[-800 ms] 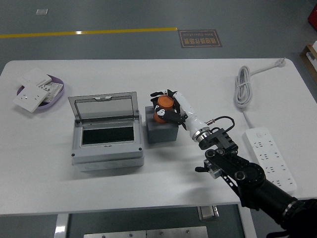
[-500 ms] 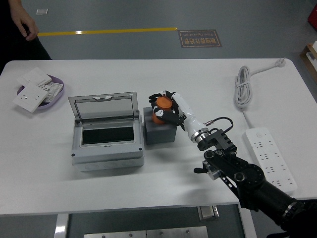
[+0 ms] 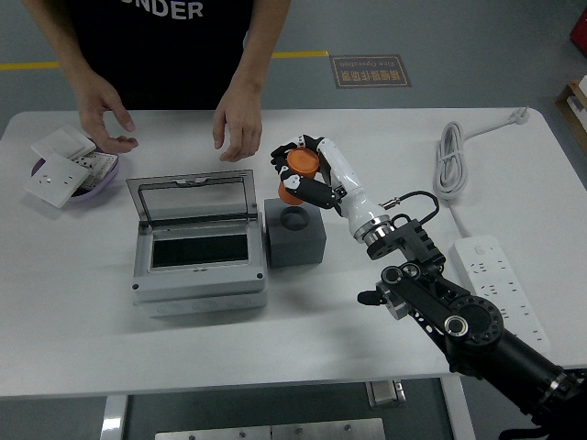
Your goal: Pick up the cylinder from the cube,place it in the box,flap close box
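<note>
Orange cylinder (image 3: 300,169) sits gripped in the robot's right hand (image 3: 307,174) above the grey cube (image 3: 295,234) on a white table (image 3: 367,348), grey floor beyond; the person's (image 3: 156,37) head is cropped out

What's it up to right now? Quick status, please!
Right hand shut on orange cylinder, lifted above grey cube. Box open. Person's hands hover beyond box.

The orange cylinder (image 3: 299,170) is held clear above the dark grey cube (image 3: 295,233), tilted slightly. The cube sits on the table just right of the grey box (image 3: 199,268), whose clear flap (image 3: 192,197) stands open at the back, showing a dark interior
</note>
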